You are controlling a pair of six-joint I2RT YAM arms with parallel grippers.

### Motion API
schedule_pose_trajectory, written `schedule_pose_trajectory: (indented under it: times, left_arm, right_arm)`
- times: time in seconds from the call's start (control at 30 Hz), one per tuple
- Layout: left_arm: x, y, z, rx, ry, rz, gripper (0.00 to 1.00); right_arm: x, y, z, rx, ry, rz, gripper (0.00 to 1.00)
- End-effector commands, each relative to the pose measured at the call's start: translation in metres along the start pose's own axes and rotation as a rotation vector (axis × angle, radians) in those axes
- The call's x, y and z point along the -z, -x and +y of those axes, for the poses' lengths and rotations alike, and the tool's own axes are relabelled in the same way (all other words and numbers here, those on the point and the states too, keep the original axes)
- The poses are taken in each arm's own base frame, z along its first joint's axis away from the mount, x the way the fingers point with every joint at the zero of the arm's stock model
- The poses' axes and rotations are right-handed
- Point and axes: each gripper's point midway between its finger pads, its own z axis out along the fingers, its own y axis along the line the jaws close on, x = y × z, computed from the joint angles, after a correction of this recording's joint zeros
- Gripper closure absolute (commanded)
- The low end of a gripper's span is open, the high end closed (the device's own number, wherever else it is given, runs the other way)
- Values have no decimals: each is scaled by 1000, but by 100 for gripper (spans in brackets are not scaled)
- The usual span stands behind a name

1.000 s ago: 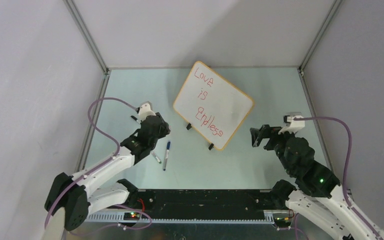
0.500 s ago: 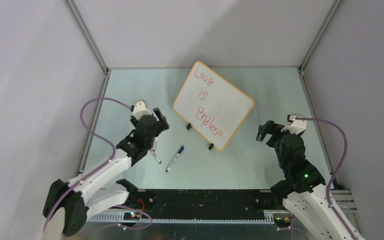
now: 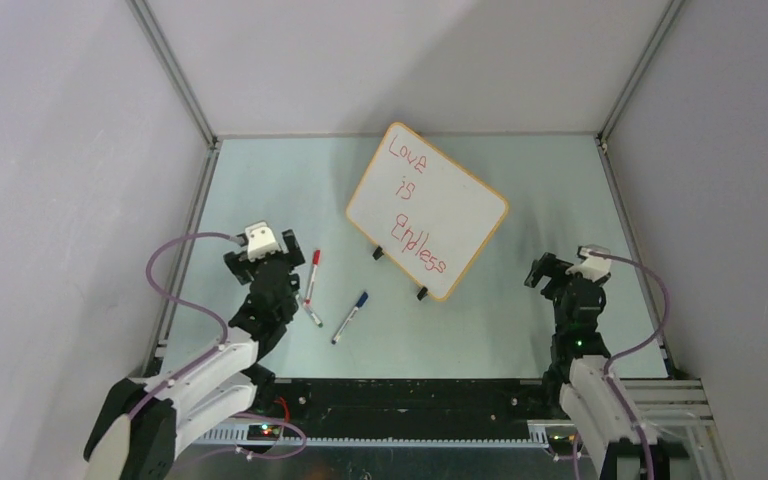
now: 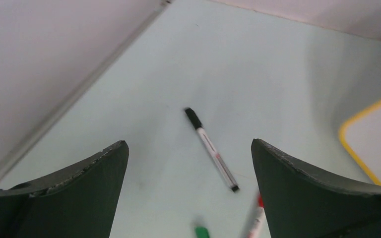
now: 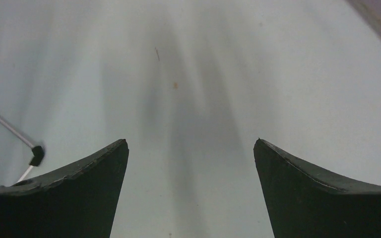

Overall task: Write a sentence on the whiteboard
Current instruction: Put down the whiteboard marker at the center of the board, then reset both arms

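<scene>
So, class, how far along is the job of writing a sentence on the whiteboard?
Done: the sentence, "Love is Endless", fills three red lines on the whiteboard. In hand: nothing; the left tool and right tool are open and empty, and the red marker lies on the table. Left: apparently nothing but tidying.
</scene>
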Motion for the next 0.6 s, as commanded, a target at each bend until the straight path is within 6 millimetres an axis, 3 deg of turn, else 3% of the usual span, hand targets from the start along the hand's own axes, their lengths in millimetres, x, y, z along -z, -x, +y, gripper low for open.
schedule_pose_trajectory:
  times: [0.0,0.03,0.07,0.1,0.13,0.17,0.27,0.3,0.43,0.47,0.5,0.57]
  left_arm:
    - [-12,46,31,53,156,-185,1]
    - [-16,36,34,-5,155,-175,1]
    - [-17,43,34,21,152,-212,1]
    - [-22,34,35,-20,157,-193,1]
    - [-24,26,37,-43,174,-165,1]
    - [-28,18,42,-29,192,-145,1]
    - [-40,8,56,3,219,-107,5]
    - [-42,10,55,-3,202,-117,7]
    - [-48,12,46,-85,144,-125,13]
    - [-52,5,43,-134,115,-109,10]
    - [-57,6,37,-138,91,-139,9]
    - [-60,6,46,-138,155,-127,7]
  right_arm:
    - [-14,58,30,26,123,-252,1]
    - [-21,46,28,40,102,-217,1]
    - [-22,56,30,29,106,-262,1]
    - [-29,45,30,42,102,-230,1]
    - [-31,55,34,45,115,-268,1]
    - [-37,44,39,98,130,-228,1]
    - [-49,27,69,257,239,-178,3]
    - [-49,34,76,295,224,-218,1]
    - [-56,29,62,223,187,-183,4]
    - [-62,24,53,193,168,-170,8]
    - [-66,32,49,178,139,-203,10]
    - [-72,22,43,154,94,-134,10]
